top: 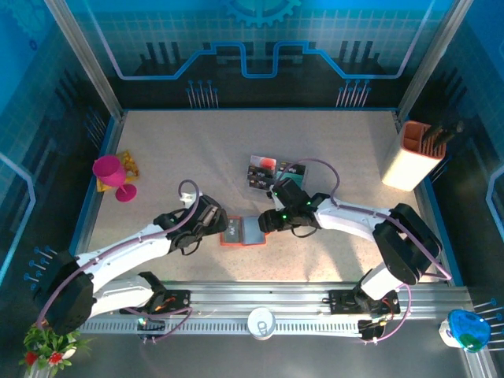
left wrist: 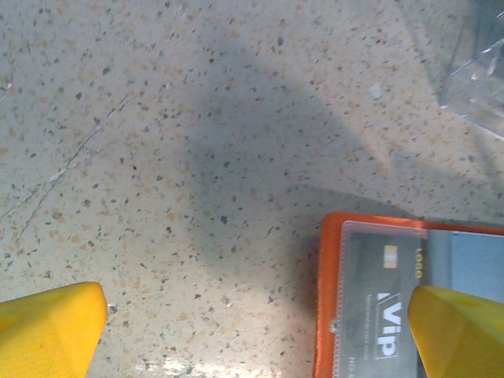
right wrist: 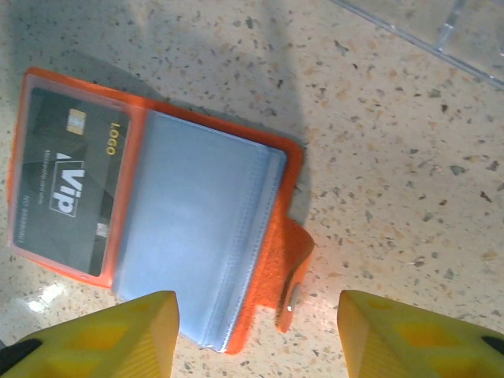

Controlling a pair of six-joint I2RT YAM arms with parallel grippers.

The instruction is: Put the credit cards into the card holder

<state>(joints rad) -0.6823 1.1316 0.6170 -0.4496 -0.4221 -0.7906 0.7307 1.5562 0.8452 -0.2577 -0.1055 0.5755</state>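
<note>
The card holder [right wrist: 197, 228] is seen lying open on the speckled table [top: 339, 150], between the two grippers and in the half of the table nearer the arms' bases. In the left wrist view it is cut off by the right and bottom edges of the frame, and part of it is covered by one yellow fingertip [left wrist: 461, 331]. From above, its detail is lost between the dark wrists. More credit cards [top: 264, 169] are stacked just beyond it in a clear tray [right wrist: 441, 31], itself cropped at the frame edge in both wrist views. Their faces cannot be read from overhead. The holder is shown as orange-red, with a block of grey-blue clear sleeves at its middle and a snap tab [right wrist: 293, 272] folded out to one side. One black card [right wrist: 67, 181], marked "VIP" and bearing a gold chip, is lodged under a clear pocket at the end away from the tab. The left gripper [left wrist: 252, 339] is spread wide, with nothing clasped. The right gripper [right wrist: 260, 339] is parted over the holder's tab end, gripping nothing.
</note>
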